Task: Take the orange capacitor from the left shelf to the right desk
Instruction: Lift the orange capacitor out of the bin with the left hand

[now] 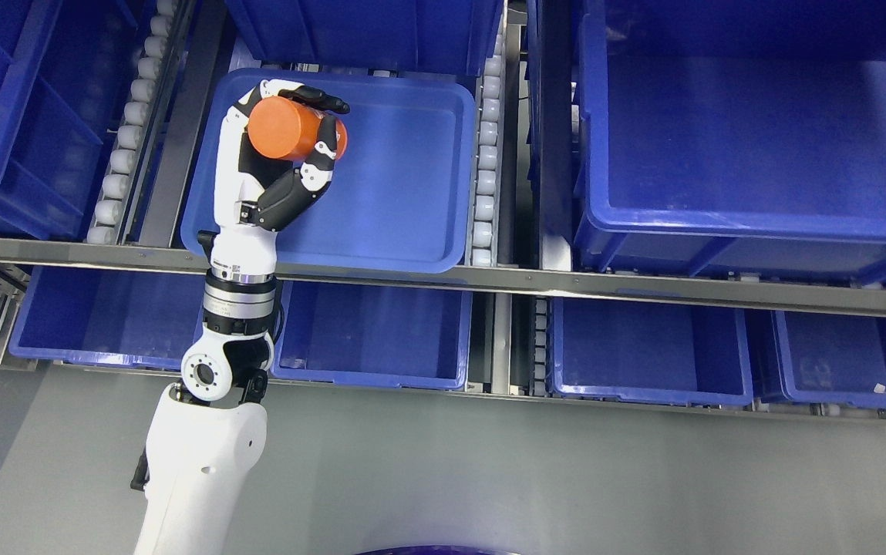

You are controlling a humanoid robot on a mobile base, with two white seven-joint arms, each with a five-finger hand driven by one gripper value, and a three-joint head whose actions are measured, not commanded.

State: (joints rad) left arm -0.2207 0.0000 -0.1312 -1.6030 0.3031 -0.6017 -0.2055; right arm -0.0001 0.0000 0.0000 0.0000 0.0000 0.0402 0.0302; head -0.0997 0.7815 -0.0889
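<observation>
In the head view my left hand (311, 135) reaches up from the lower left over a shallow blue tray (412, 193) on the shelf. Its fingers (318, 98) curl around an orange cylinder, the capacitor (284, 129), which lies on its side in the grasp over the tray's upper left corner. I cannot tell whether it is lifted or touching the tray floor. My right arm does not show.
Deep blue bins stand around the tray: one at the right (751, 131), one at the left (11, 116), one behind (365, 31). A lower shelf level holds more blue bins (643, 354). White rollers (485, 154) flank the tray. Grey floor (489, 478) lies below.
</observation>
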